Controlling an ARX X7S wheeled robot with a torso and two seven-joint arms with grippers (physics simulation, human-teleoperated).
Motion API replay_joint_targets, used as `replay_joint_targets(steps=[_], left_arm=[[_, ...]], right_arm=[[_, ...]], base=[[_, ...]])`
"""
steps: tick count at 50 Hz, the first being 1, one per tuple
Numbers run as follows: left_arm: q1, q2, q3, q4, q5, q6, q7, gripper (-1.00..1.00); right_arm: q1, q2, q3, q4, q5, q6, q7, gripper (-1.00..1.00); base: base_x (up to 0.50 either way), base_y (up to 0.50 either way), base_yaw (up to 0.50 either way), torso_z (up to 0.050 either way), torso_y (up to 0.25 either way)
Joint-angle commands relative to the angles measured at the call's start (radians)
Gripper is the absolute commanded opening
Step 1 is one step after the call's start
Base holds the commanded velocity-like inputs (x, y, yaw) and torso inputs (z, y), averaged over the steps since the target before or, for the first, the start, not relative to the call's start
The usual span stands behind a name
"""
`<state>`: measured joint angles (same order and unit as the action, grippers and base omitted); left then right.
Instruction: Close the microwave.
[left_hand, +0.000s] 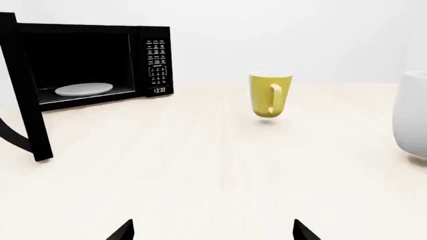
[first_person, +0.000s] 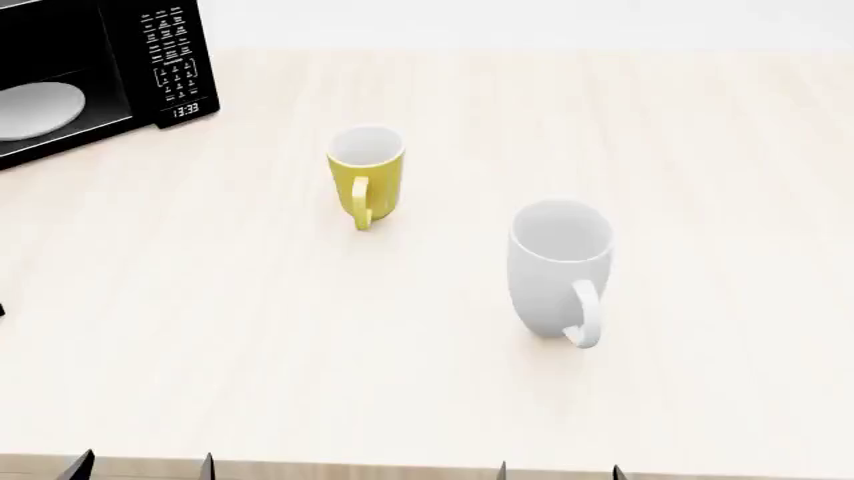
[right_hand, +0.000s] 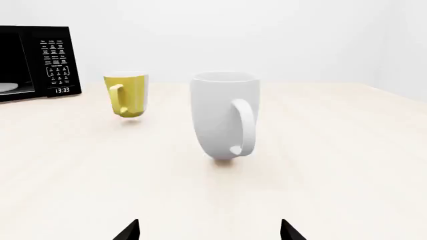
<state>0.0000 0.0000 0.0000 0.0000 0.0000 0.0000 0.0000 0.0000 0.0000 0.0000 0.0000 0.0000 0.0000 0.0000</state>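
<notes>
Microwave (left_hand: 87, 62) at far left of surface (first_person: 441, 380), door (left_hand: 23, 90) swung wide open, white plate (left_hand: 83, 89) inside, clock lit. Yellow mug (first_person: 364, 172) upright near it; white mug (first_person: 559, 265) upright further right, apart. Left fingers (left_hand: 123, 231) spread, released, low over surface near edge. Right fingers (right_hand: 130, 231) likewise spread, grasping nothing.

Simulated kitchen counter, pale wooden worktop (first_person: 694, 120), open black microwave (left_hand: 93, 62), yellow mug (first_person: 364, 175), white mug (first_person: 558, 265)
</notes>
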Motion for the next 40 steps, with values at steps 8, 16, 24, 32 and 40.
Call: replay_joint_targets(steps=[8,16,24,32,40], left_arm=[[0.005,-0.038,0.038,0.002,-0.066,0.02,-0.033,1.0],[0.004,-0.053,0.054,-0.002,-0.085,0.03,-0.051,1.0],[0.111,-0.078,0.049,0.423,-0.01,0.15,-0.133,1.0],[0.14,-0.09,0.026,0.727,-0.004,0.094,-0.176,1.0],[0.136,-0.104,0.02,0.736,-0.02,0.074,-0.193,1.0]], right_arm=[[0.001,0.037,-0.042,0.001,0.048,0.007,0.05,1.0],[0.005,0.053,-0.06,0.006,0.064,0.002,0.068,1.0],[-0.022,0.068,-0.022,-0.308,0.104,-0.071,0.116,1.0],[-0.026,0.087,0.009,-0.602,0.025,-0.136,0.185,1.0],[-0.035,0.094,0.002,-0.625,-0.024,-0.162,0.217,1.0]], base=[[0.0,0.0,0.0,0.0,0.0],[0.0,0.0,0.0,0.0,0.0],[0.0,0.0,0.0,0.0,0.0],[0.0,0.0,0.0,0.0,0.0],[0.0,0.0,0.0,0.0,0.0]])
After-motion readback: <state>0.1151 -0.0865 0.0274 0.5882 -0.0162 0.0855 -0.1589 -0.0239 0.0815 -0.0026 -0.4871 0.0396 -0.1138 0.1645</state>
